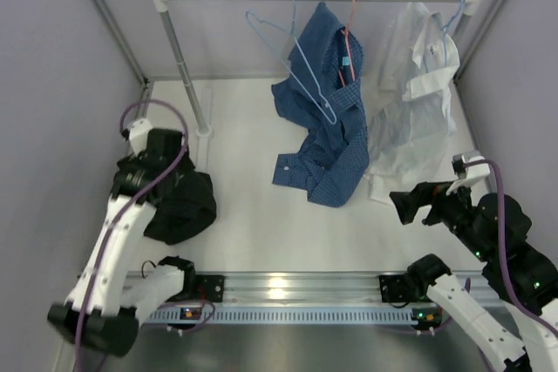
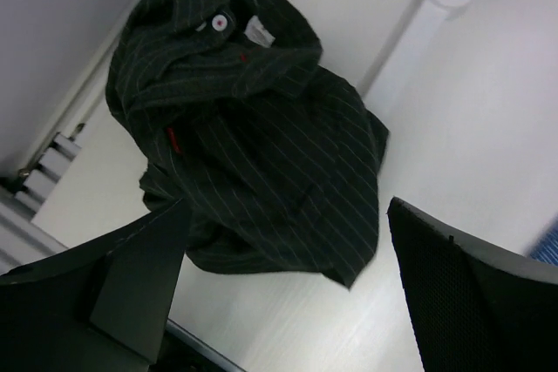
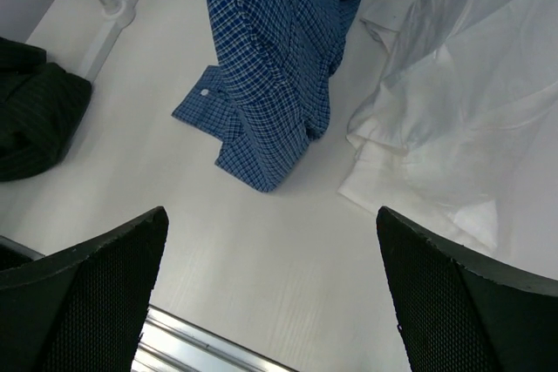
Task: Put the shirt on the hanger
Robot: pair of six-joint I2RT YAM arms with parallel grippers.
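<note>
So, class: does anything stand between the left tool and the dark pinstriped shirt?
Nothing visible does. The open left tool points straight at the crumpled shirt lying on the table, with no object between them.

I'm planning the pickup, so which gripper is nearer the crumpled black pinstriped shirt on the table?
Left. The left gripper hangs just over the black pinstriped shirt; the right gripper is far across the table, beside the hanging white shirt.
</note>
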